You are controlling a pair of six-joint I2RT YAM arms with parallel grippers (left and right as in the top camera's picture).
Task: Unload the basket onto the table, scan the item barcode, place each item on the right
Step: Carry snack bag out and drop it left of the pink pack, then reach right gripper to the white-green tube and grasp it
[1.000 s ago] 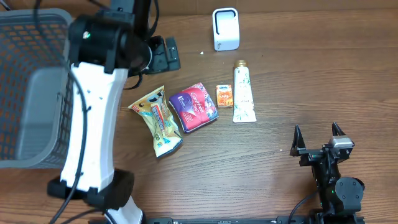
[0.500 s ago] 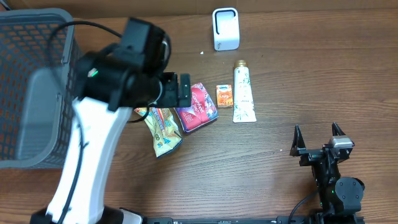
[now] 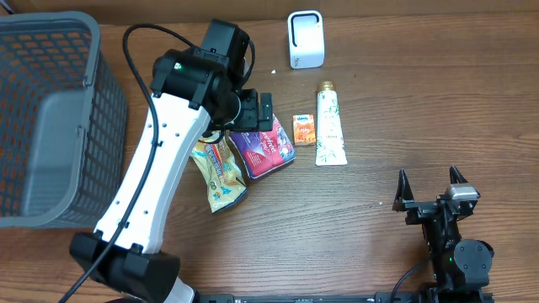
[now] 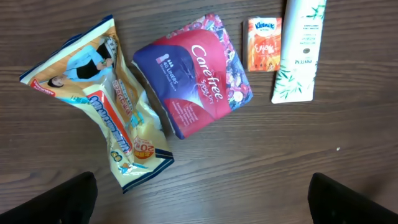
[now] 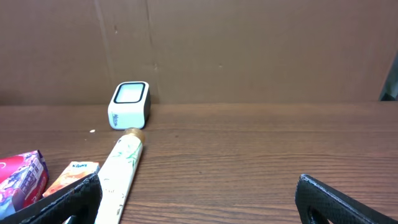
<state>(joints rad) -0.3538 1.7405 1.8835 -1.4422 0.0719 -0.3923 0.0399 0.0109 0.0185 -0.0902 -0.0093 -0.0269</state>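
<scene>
Left jaws released wide, empty, hanging above the purple soft-plastic Carefree pack (image 4: 193, 81), which lies flat on the brown wooden counter (image 4: 249, 162) between a yellow foil snack bag (image 4: 112, 106) and a small orange tissue packet (image 4: 264, 43). Right jaws likewise released, empty, well above the counter. White box-shaped scanner (image 3: 305, 39) stands apart beyond them.

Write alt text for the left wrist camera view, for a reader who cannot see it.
Four items lie on a wooden table below the open left gripper: a yellow snack bag, a purple Carefree pack, a small orange Kleenex pack and a white tube. The gripper's two dark fingertips show in the bottom corners, touching nothing.
</scene>
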